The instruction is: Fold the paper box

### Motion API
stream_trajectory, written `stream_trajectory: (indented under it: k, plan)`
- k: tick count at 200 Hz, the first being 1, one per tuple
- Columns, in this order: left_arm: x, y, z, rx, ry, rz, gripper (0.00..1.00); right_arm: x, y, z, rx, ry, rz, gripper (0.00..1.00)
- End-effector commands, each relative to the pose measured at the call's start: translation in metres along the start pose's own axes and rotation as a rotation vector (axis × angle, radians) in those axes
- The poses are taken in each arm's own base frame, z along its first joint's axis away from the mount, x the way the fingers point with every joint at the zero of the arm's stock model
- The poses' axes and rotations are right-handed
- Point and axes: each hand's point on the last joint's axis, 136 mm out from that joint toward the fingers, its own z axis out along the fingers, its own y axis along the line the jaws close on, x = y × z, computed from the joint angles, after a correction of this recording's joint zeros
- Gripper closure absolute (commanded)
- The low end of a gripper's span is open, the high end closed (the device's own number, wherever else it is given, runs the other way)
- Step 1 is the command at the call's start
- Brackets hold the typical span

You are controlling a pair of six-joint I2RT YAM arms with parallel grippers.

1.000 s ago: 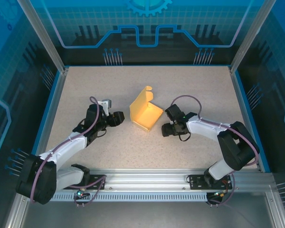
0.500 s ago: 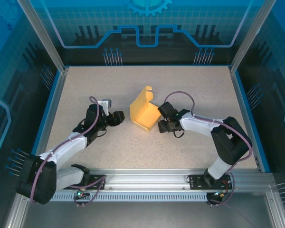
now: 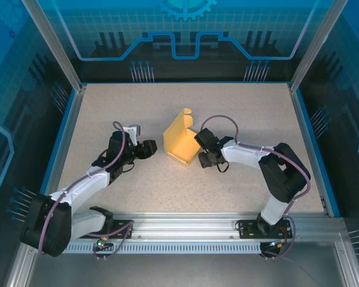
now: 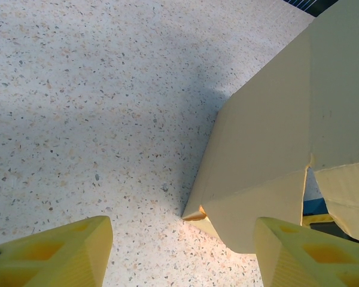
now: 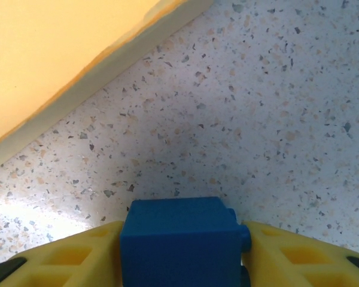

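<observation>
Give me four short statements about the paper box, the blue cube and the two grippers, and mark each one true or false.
1. The paper box lies completely flat on the table. False: it is partly folded, with one panel standing up.
2. The right gripper is shut on a blue cube. True.
3. The left gripper is clamped on the paper box. False: its fingers are spread with nothing between them, and the box is ahead of them.
4. In the top view the paper box sits between the two grippers. True.
</observation>
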Motion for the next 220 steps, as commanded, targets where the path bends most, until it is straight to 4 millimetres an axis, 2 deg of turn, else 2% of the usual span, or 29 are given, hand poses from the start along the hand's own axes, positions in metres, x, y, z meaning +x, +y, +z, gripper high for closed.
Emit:
stream_trajectory:
  k: [1, 29, 58, 94, 142, 166, 220]
  plan:
    - [0.003, 0.000, 0.001, 0.013, 0.009, -0.004, 0.35, -0.005, 0.004, -0.006, 0.002, -0.010, -0.042, 0.50]
    - [0.003, 0.000, -0.001, 0.010, 0.010, -0.006, 0.35, -0.020, 0.004, -0.032, -0.023, -0.106, -0.105, 0.52]
    - [0.005, 0.001, -0.005, 0.013, -0.012, -0.027, 0.35, -0.043, 0.026, -0.060, -0.152, -0.242, -0.224, 0.57]
    - [0.004, 0.002, -0.011, 0.004, -0.023, -0.024, 0.35, -0.073, 0.057, -0.071, -0.216, -0.352, -0.386, 0.57]
    - [0.004, 0.005, -0.017, -0.016, -0.034, -0.014, 0.34, -0.097, 0.080, -0.046, -0.237, -0.332, -0.455, 0.56]
    - [0.005, 0.007, -0.018, -0.023, -0.036, -0.012, 0.34, -0.101, 0.082, -0.026, -0.211, -0.297, -0.453, 0.56]
    - [0.004, 0.006, -0.018, -0.019, -0.040, -0.011, 0.34, -0.102, 0.087, -0.003, -0.209, -0.271, -0.449, 0.55]
